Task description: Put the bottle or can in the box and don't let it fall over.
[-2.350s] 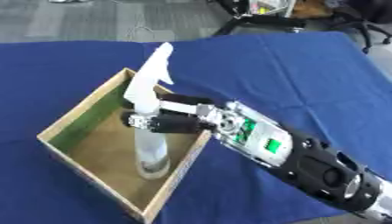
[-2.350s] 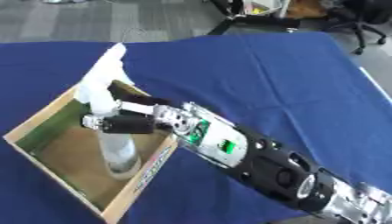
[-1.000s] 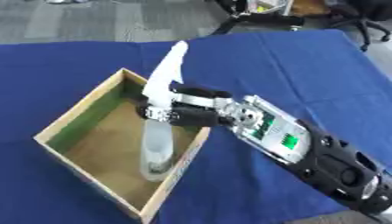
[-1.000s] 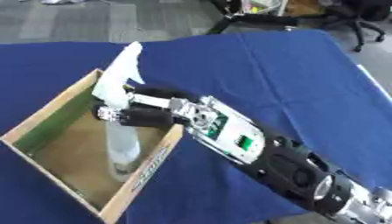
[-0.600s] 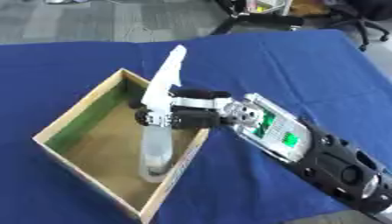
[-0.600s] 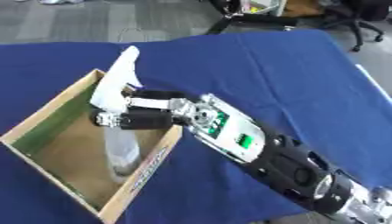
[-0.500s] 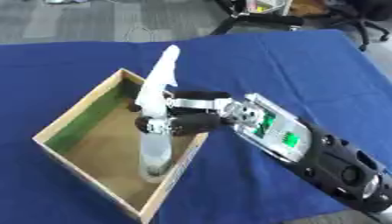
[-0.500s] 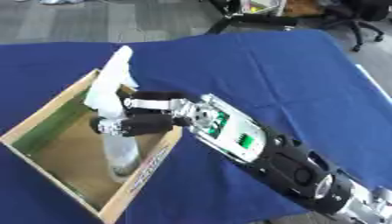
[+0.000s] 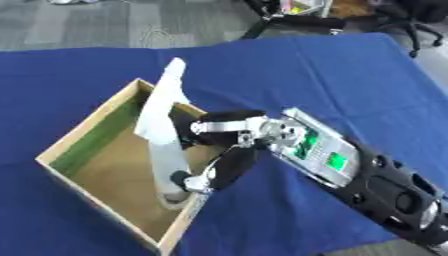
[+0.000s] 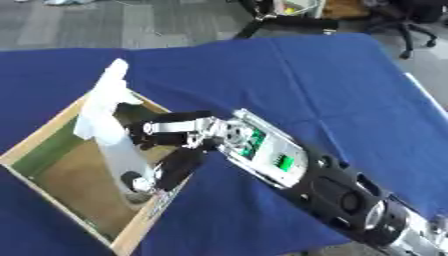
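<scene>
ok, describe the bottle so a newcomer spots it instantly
On the blue-clothed table sits an open wooden box with a green inner wall. Standing inside, near its right wall, is a clear spray bottle with a tall white trigger head, beside the robot's black right hand: the only pale upright thing.

one spray bottle point(image 9: 164, 135); one box point(image 9: 87, 135); one robot hand point(image 9: 223, 150)

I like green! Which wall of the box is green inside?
The box's left wall, the one farthest from the robot hand. The floor is brown, and the bottle stands at the opposite wall.
</scene>
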`<state>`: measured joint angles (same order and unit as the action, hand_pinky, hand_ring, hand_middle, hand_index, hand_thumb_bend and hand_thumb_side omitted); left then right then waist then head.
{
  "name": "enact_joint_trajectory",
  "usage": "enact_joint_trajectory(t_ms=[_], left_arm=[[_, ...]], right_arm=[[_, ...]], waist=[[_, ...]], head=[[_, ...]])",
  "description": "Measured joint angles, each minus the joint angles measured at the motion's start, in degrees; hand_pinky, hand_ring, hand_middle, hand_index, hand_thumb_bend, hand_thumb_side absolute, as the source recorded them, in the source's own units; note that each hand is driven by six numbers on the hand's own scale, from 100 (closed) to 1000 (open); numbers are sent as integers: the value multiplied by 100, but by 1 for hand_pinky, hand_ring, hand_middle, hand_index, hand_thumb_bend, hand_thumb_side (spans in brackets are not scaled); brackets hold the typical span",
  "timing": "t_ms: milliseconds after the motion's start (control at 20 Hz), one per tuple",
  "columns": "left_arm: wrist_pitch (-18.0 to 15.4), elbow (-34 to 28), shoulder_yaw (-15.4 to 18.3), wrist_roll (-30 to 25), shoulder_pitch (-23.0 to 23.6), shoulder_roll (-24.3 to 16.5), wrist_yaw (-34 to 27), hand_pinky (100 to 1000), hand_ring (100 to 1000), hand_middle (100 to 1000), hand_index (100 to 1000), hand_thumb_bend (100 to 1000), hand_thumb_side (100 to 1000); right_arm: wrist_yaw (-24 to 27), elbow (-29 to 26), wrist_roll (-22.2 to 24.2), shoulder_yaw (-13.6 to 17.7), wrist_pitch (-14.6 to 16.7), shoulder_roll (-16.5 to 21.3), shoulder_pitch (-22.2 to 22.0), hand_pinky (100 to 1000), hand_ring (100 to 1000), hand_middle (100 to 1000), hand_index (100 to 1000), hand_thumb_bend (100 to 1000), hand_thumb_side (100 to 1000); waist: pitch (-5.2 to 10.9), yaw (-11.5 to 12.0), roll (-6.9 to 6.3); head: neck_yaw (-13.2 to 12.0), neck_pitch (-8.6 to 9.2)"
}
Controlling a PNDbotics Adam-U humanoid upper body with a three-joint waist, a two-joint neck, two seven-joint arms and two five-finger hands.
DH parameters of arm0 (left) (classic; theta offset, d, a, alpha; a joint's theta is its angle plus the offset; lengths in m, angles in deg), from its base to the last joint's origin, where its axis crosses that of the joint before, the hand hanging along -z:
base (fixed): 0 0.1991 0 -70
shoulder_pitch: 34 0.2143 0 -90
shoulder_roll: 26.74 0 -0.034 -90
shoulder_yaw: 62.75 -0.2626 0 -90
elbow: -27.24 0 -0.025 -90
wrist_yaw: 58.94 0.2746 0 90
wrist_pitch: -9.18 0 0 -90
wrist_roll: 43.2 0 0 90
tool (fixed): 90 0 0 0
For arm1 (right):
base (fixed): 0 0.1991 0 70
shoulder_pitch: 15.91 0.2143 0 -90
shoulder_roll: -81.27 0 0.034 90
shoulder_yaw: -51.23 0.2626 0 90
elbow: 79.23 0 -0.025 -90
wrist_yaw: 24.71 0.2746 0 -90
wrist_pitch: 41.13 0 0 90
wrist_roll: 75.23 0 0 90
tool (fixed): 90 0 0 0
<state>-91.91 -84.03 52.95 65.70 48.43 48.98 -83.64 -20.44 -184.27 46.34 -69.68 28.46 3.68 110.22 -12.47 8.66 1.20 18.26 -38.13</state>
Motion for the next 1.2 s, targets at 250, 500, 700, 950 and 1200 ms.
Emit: enact_joint_trajectory(t_ms=[250,500,700,950,1200], left_arm=[[-6,1,2,-6,8,0,1,946,1000,1000,709,496,538],[-8,1,15,-8,26,0,3,946,1000,1000,709,497,539],[-11,2,32,-11,56,0,5,947,1000,1000,709,496,539],[-19,3,34,-19,60,0,20,947,1000,1000,709,498,539],[-28,3,35,-33,65,0,27,948,1000,1000,709,497,539]], right_arm=[[65,0,-84,68,-28,7,-48,1000,1000,1000,1000,100,206],[113,-15,-183,162,-7,67,-131,1000,1000,1000,1000,100,205],[181,-143,-296,277,21,185,-200,1000,1000,1000,1000,100,202],[315,-356,-449,444,12,340,-301,1000,1000,1000,1000,100,201],[392,-467,-527,549,-12,447,-406,1000,1000,1000,1000,100,202]], waist=[[0,-11,-1],[-1,-37,-6],[-1,-65,-16],[-1,-94,-17],[-1,-118,-27]], head=[[1,0],[0,0],[-10,1],[-39,1],[-51,1]])
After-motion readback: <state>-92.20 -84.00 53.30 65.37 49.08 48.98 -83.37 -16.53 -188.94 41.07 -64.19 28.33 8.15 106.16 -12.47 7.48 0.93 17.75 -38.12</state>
